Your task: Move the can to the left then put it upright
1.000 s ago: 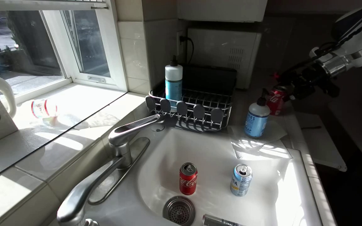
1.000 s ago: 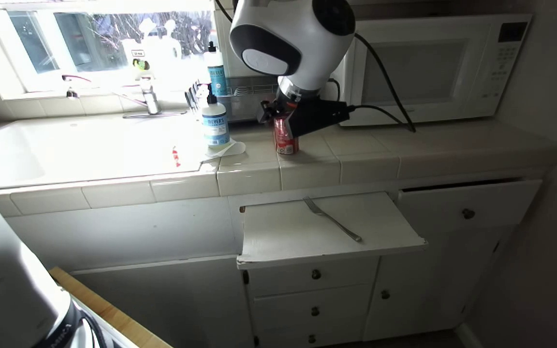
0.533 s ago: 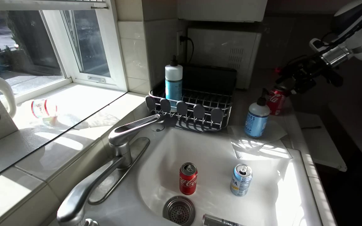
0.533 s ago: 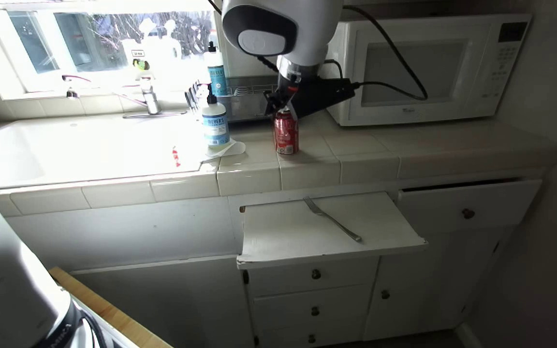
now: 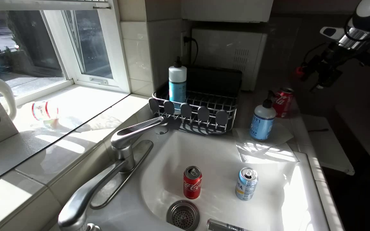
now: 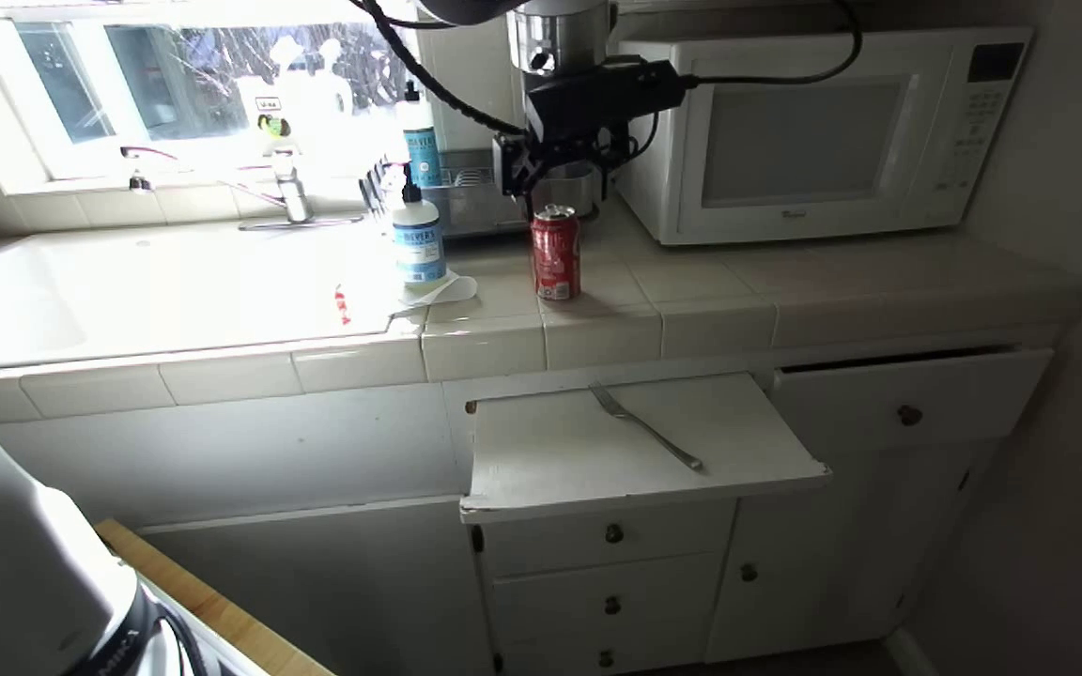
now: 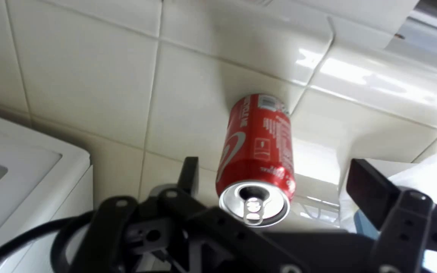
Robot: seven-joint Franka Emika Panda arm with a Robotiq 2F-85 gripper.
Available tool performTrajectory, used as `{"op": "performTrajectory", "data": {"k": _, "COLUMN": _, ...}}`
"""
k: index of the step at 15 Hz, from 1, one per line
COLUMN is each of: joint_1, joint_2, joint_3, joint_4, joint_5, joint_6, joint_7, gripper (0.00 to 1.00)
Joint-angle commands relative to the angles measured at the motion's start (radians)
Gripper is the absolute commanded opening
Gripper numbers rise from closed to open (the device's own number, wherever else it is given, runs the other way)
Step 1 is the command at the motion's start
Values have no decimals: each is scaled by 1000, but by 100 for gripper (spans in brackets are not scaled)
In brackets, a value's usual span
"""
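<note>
Can (image 6: 556,261) is standing upright on counter (image 6: 719,282), left move likely done. Pincer (image 7: 277,174) is hanging clear, jaws apart; likely only retreating remaining.

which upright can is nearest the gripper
The red can on the tiled counter, framed by the open gripper in the wrist view; the other red can and the blue-and-silver can stand in the sink.

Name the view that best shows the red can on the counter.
The wrist view: the red can looms largest, its opened top and side print visible. Both exterior views show it upright but smaller. In an exterior view the red can is almost unobstructed; in an exterior view the nearer soap bottle partly hides it.
</note>
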Motion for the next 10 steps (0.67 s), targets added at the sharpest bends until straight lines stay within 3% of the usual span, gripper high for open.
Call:
{"op": "performTrajectory", "data": {"k": 1, "joint_1": 28, "joint_2": -128, "joint_3": -62, "joint_4": 11, "joint_5": -156, "joint_6": -245, "joint_7": 247, "gripper": 100}}
{"op": "performTrajectory", "data": {"k": 6, "joint_1": 40, "joint_2": -226, "joint_3": -140, "joint_4": 58, "joint_5": -159, "joint_6": -474, "joint_7": 498, "gripper": 100}}
{"op": "performTrajectory", "data": {"k": 8, "joint_1": 78, "joint_2": -284, "joint_3": -157, "joint_4": 20, "joint_5": -188, "joint_6": -381, "joint_7": 394, "gripper": 100}}
{"op": "performTrajectory", "data": {"k": 10, "joint_1": 91, "joint_2": -251, "joint_3": -181, "joint_4": 52, "joint_5": -177, "joint_6": -411, "joint_7": 419, "gripper": 100}}
